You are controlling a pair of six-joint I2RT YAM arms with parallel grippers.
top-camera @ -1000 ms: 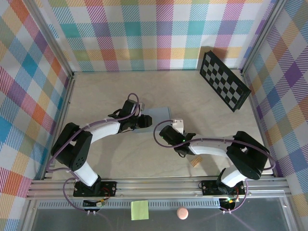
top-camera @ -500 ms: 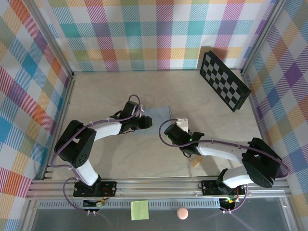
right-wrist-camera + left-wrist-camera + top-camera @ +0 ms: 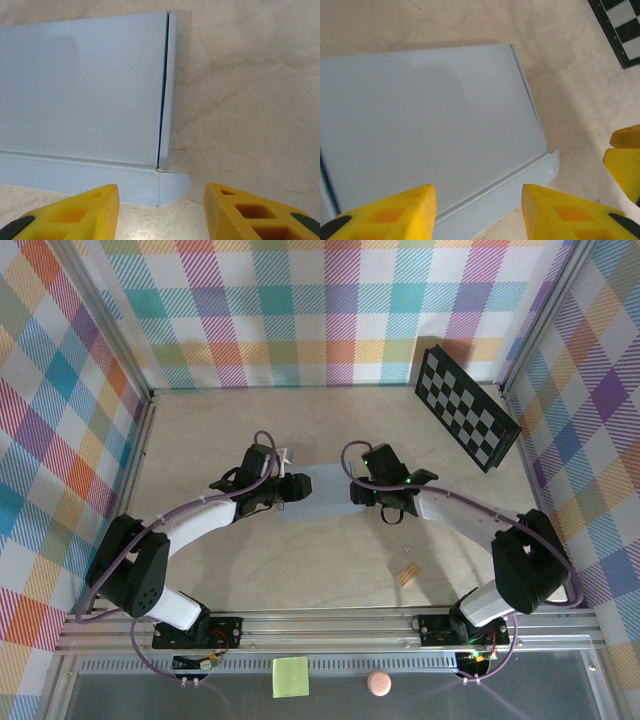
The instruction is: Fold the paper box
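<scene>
The paper box (image 3: 325, 490) lies flat on the table as a pale grey-blue rectangle, between my two grippers. My left gripper (image 3: 297, 488) is at its left end, its yellow fingers apart. In the left wrist view, the box (image 3: 430, 115) fills the upper left and its narrow folded edge strip (image 3: 520, 187) runs just beyond my open left gripper (image 3: 477, 210). My right gripper (image 3: 357, 490) is at the box's right end. In the right wrist view, the box (image 3: 85, 85) shows a side flap and a rounded corner tab (image 3: 172, 186) just ahead of my open right gripper (image 3: 162, 210).
A black-and-white checkerboard panel (image 3: 467, 407) leans at the back right. A small wooden piece (image 3: 407, 576) lies near the front right. A yellow-green sticky note (image 3: 290, 676) and a pink ball (image 3: 378, 682) sit below the rail. Plaid walls enclose the table.
My right arm has risen and moved slightly back at the box's right end. My left gripper has shifted slightly left and back. Both jaws have widened.
</scene>
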